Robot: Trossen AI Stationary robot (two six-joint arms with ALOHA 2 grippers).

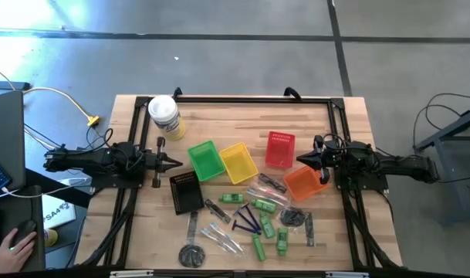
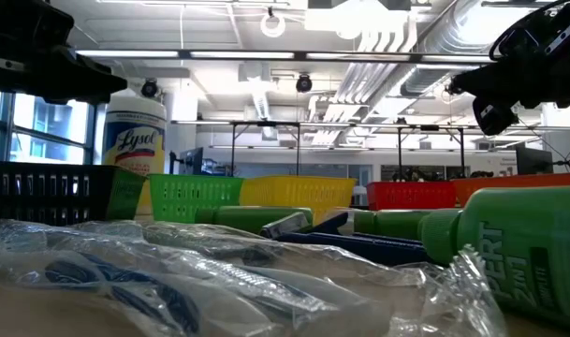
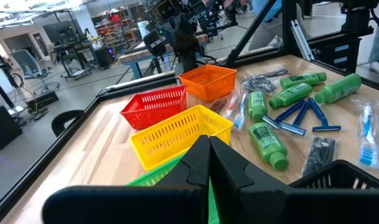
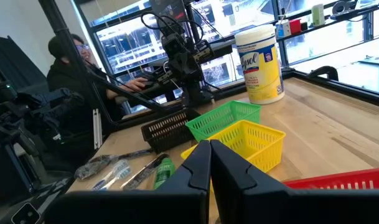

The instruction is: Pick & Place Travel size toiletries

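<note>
Green mini bottles (image 1: 259, 228), dark blue razors (image 1: 248, 219), clear plastic-wrapped sticks (image 1: 221, 237) and black combs (image 1: 309, 229) all lie loose on the pale wooden table (image 1: 219, 123), so I judge the sorting not yet begun. None of the toiletries shows in the green plastic basket (image 1: 204, 159), the yellow basket (image 1: 238, 163), the red basket (image 1: 280, 149), the orange basket (image 1: 303, 183) or the black basket (image 1: 186, 191); every item is left to move.

My left gripper (image 1: 173, 163) hovers beside the green basket, fingers pressed together and carrying nothing. My right gripper (image 1: 302, 160) hangs between the red and orange baskets, likewise closed and empty.

From both grippers the toiletries lie well apart, toward the near table edge beyond the baskets. The white wipes canister with its yellow label (image 1: 164, 116) stands near my left gripper, on the far side from the pile.
</note>
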